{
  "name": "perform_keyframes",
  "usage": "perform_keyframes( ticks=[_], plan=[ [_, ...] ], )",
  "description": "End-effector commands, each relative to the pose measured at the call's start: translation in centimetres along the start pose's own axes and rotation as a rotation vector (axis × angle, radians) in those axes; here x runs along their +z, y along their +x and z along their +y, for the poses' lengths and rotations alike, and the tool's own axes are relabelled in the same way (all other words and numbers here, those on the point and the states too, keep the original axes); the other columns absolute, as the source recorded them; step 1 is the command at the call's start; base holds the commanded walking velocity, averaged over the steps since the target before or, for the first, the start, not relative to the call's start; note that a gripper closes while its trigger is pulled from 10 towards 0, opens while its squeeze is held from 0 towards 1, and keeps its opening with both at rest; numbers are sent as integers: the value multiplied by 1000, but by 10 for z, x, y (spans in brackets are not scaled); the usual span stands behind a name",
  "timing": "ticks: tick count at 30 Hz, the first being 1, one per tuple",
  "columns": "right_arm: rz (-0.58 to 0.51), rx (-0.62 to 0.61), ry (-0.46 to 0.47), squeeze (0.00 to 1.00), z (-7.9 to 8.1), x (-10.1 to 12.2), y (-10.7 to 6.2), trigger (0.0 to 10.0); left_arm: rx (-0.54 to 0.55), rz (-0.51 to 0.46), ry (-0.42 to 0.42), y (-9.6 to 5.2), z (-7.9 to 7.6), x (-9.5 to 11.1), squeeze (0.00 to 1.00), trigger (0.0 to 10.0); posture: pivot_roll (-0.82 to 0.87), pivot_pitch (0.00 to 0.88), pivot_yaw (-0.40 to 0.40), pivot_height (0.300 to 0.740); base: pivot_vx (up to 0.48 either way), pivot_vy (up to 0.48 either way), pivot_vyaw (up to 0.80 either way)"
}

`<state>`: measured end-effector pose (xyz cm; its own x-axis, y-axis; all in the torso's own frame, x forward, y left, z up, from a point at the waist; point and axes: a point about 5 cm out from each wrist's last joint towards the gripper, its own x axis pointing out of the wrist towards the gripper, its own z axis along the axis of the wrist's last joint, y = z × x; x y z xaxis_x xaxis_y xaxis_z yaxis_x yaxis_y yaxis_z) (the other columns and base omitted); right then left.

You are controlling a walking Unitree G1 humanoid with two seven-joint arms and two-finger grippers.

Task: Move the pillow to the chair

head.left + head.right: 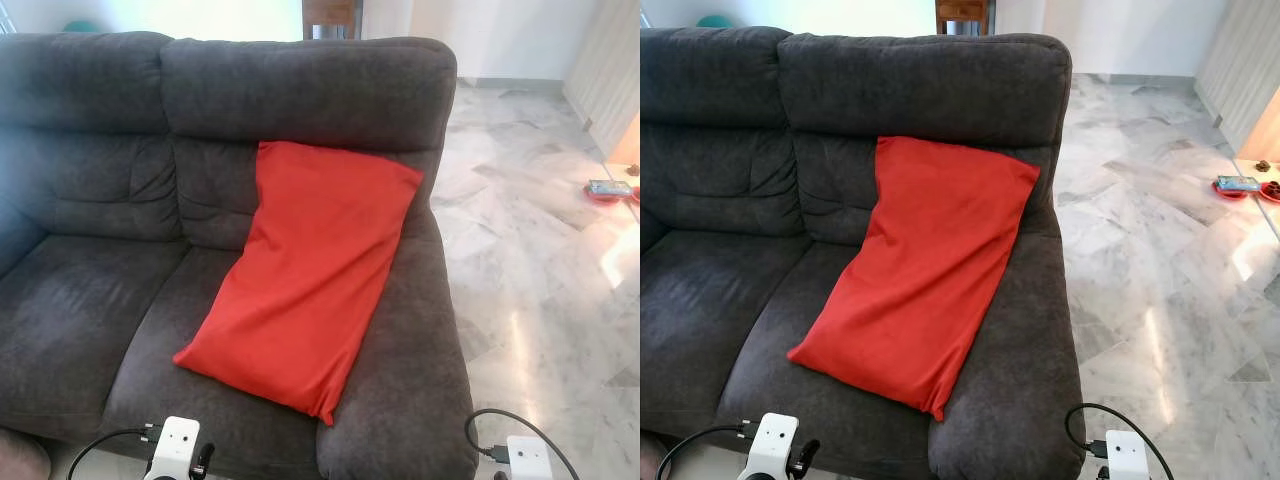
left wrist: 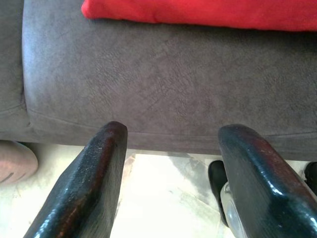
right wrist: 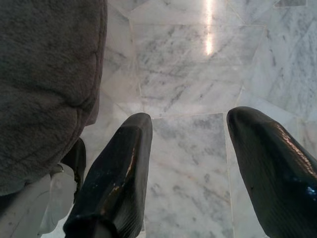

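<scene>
A long red pillow (image 1: 305, 270) lies slanted on the right seat of a dark grey sofa (image 1: 90, 300), its upper end leaning on the backrest by the right armrest. My left gripper (image 2: 171, 136) is open, low in front of the sofa's front edge, with the red pillow (image 2: 208, 12) beyond it. My right gripper (image 3: 190, 124) is open over the marble floor, beside the sofa's right corner. Both wrist housings (image 1: 178, 450) sit at the bottom of the head views.
Marble floor (image 1: 540, 260) stretches to the right of the sofa. A small red tray with objects (image 1: 608, 189) lies on the floor at the far right. A wooden chair back (image 1: 330, 15) stands behind the sofa. A foot-like shape (image 2: 15, 161) rests beneath the sofa's front.
</scene>
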<state>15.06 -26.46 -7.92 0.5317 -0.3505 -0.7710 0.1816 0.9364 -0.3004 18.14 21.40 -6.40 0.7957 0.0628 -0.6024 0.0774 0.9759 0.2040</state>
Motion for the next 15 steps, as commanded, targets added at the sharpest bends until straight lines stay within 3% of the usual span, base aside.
perform_keyframes(
  ticks=[1,15],
  plan=[
    [3,9,6,0,2,-2,-1,10000,9,-2,0,0,1,0,0,10000,68,53,13,740,-334,0,0],
    [-1,14,7,0,3,0,0,10000,-1,-8,-1,1,-3,2,0,10000,63,67,12,740,-316,0,0]
  ],
)
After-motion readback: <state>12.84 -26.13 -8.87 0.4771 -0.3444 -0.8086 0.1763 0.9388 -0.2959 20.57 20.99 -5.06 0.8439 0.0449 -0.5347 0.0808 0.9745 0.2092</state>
